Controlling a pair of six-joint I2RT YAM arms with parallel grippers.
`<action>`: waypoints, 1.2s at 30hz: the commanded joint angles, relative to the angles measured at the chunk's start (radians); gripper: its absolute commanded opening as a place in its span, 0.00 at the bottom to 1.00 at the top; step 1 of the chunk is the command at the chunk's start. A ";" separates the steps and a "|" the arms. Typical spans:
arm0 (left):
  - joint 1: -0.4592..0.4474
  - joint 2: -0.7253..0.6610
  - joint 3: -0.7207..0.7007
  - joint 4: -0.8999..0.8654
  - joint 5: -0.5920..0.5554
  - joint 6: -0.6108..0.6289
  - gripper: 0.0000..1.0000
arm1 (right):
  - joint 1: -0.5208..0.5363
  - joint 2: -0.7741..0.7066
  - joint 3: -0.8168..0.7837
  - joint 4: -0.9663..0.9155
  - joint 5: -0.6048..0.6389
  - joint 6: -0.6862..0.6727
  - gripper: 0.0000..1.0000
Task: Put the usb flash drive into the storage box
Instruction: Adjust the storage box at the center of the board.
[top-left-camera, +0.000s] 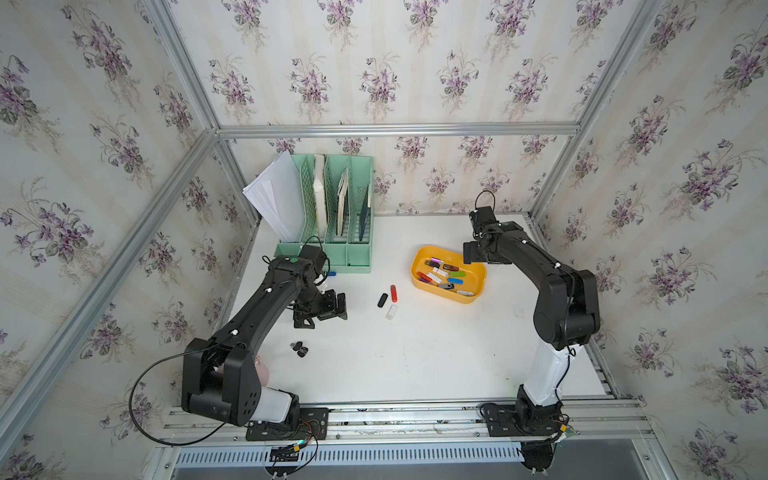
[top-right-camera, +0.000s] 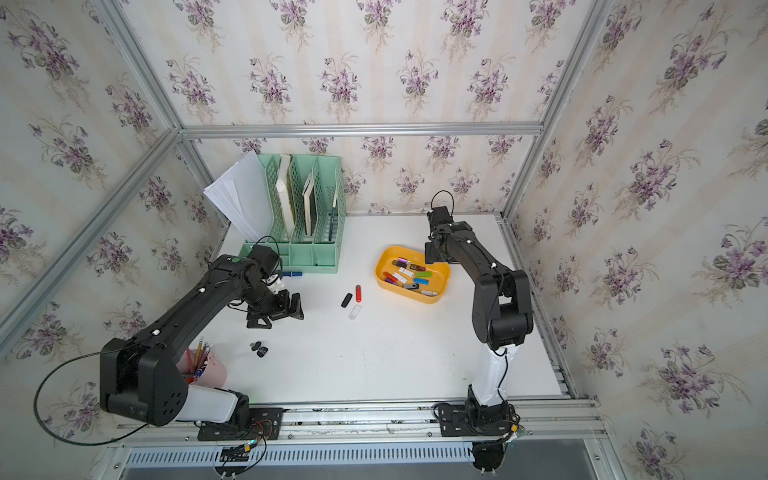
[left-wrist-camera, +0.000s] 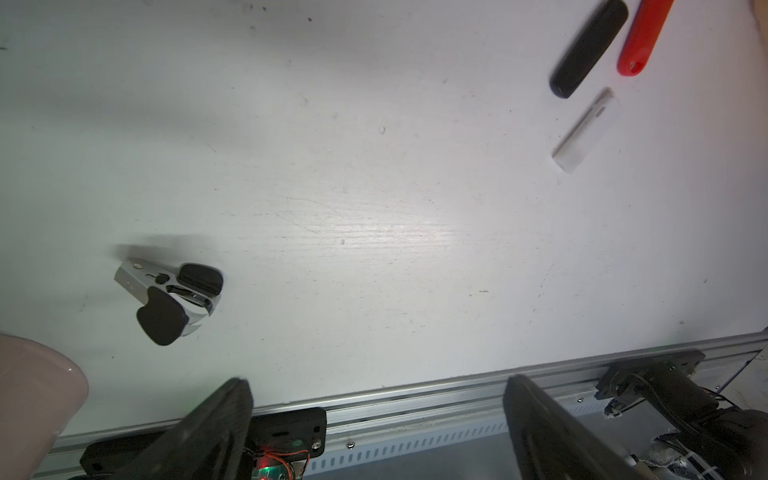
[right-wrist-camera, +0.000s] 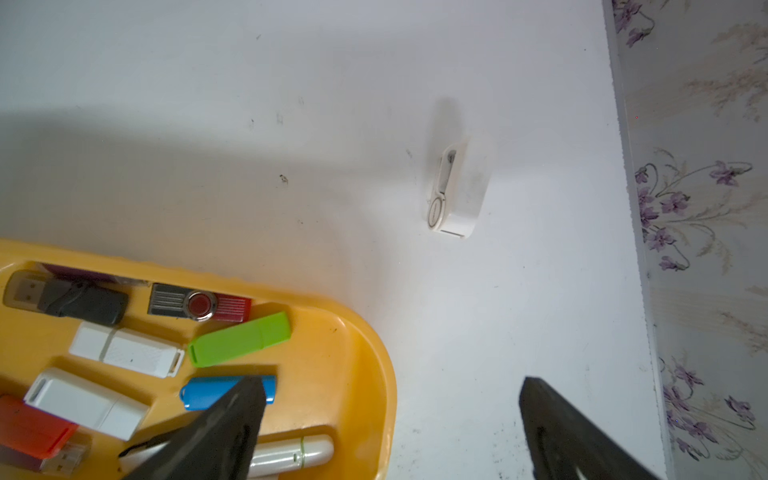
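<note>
Three USB flash drives are lying side by side on the desk (top-left-camera: 415, 365): black drive (top-left-camera: 382, 300), red drive (top-left-camera: 393, 293), white drive (top-left-camera: 391, 312); long axes pointing roughly toward the back wall; sitting between left fingers (left-wrist-camera: 216, 428) and yellow storage box (right-wrist-camera: 365, 374); left fingers hovering wide, empty, seemingly nearer; right fingers (right-wrist-camera: 224, 428) hanging wide, empty, straddling the box's edge.

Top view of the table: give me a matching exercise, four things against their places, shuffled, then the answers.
1 red flash drive
2 green flash drive
3 staple remover
4 pencils

A in the pink cup
B in the storage box
C on the table, by itself
D on the table beside the black flash drive

Pairs: 1-D, 2-B, 3-C, 4-A
</note>
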 joint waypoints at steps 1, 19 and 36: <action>0.000 -0.006 -0.001 0.011 0.011 0.004 0.99 | 0.000 -0.008 -0.045 -0.049 -0.033 0.031 1.00; 0.000 -0.065 -0.028 0.004 0.005 0.010 0.99 | 0.276 -0.043 0.030 0.031 -0.501 -0.136 1.00; 0.001 -0.091 -0.041 -0.010 -0.009 0.011 0.99 | 0.365 0.187 0.143 0.043 -0.656 -0.221 1.00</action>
